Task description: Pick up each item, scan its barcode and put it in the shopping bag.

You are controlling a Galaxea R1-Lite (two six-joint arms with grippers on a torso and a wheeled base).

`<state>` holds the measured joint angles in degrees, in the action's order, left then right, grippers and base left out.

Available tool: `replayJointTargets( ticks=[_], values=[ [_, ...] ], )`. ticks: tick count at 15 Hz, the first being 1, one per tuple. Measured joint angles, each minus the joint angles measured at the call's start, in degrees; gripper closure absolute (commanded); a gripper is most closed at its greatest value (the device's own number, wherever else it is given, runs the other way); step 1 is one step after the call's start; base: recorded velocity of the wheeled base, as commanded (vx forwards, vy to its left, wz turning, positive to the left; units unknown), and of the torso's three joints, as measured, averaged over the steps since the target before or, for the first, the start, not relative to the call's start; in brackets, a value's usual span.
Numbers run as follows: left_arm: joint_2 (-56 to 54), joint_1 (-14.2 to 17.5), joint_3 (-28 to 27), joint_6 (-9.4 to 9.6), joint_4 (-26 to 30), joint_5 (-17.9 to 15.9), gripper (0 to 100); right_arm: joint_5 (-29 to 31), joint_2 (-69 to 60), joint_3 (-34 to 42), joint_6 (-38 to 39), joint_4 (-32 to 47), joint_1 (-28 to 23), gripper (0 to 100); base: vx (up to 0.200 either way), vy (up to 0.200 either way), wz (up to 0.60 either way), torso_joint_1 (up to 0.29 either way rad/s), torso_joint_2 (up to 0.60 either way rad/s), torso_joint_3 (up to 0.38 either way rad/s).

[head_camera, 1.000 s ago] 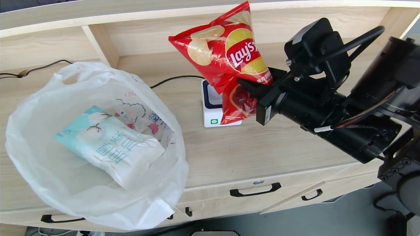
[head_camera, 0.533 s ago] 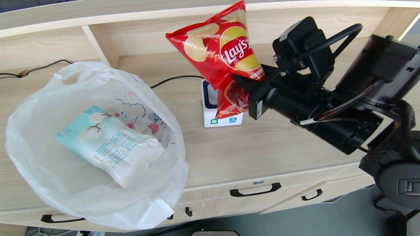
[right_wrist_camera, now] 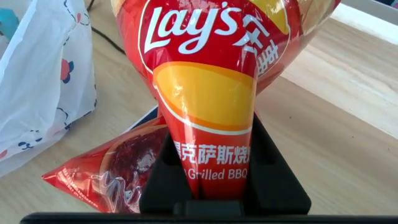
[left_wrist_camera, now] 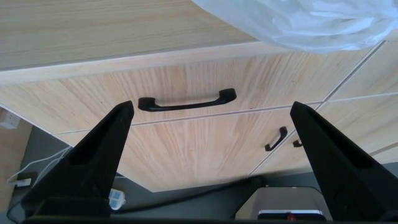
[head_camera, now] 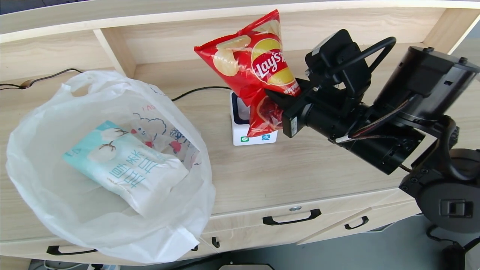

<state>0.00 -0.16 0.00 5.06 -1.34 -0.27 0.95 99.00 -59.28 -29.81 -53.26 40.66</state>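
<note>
1. The right gripper [head_camera: 285, 92] pinches the chip bag [head_camera: 258, 67] at its waist, directly above the scanner [head_camera: 243, 141]; the bag's long axis stands upright, slightly tilted.
2. The shopping bag [head_camera: 30, 150] lies open-mouthed to the scanner's left, so the carry likely goes that way.
3. The left gripper [left_wrist_camera: 211, 168] hangs spread and empty, lower than the scanner.

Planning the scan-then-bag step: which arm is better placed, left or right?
Right. Its jaws are shut on the chip bag, held at the scanner, with the shopping bag nearby. The left arm's jaws are open and empty, facing the drawer fronts below the counter.
</note>
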Motion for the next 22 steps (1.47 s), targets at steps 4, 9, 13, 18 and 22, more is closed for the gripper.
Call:
replayJointTargets(
  ticks=[4, 9, 13, 18, 22],
  values=[
    [0.0, 0.0, 0.0, -0.13, 0.0, 0.0, 0, 0.0, -1.4, 0.5, 1.7, 0.2, 0.1, 100, 0.0, 0.0, 0.0, 0.0, 0.0, 0.0],
    [0.0, 0.0, 0.0, -0.09, 0.2, 0.0, 0, 1.5, -7.9, 3.4, 7.0, 0.3, 0.9, 100, 0.0, 0.0, 0.0, 0.0, 0.0, 0.0],
    [0.0, 0.0, 0.0, -0.2, 0.3, 0.0, 0, 2.9, -12.6, 6.6, 8.8, 0.4, 1.0, 100, -0.05, 0.0, 0.0, 0.002, 0.0, 0.001],
    [0.0, 0.0, 0.0, -0.2, 0.2, 0.0, 0, 4.9, -17.7, 16.2, 12.1, 0.2, -0.5, 100, -0.12, 0.0, 0.0, 0.006, 0.0, 0.002],
    [0.0, 0.0, 0.0, -0.24, 0.2, 0.0, 0, 5.0, -20.4, 17.9, 12.7, 0.3, -2.5, 100, 0.0, 0.2, 0.0, -0.004, 0.0, 0.001]
  ],
)
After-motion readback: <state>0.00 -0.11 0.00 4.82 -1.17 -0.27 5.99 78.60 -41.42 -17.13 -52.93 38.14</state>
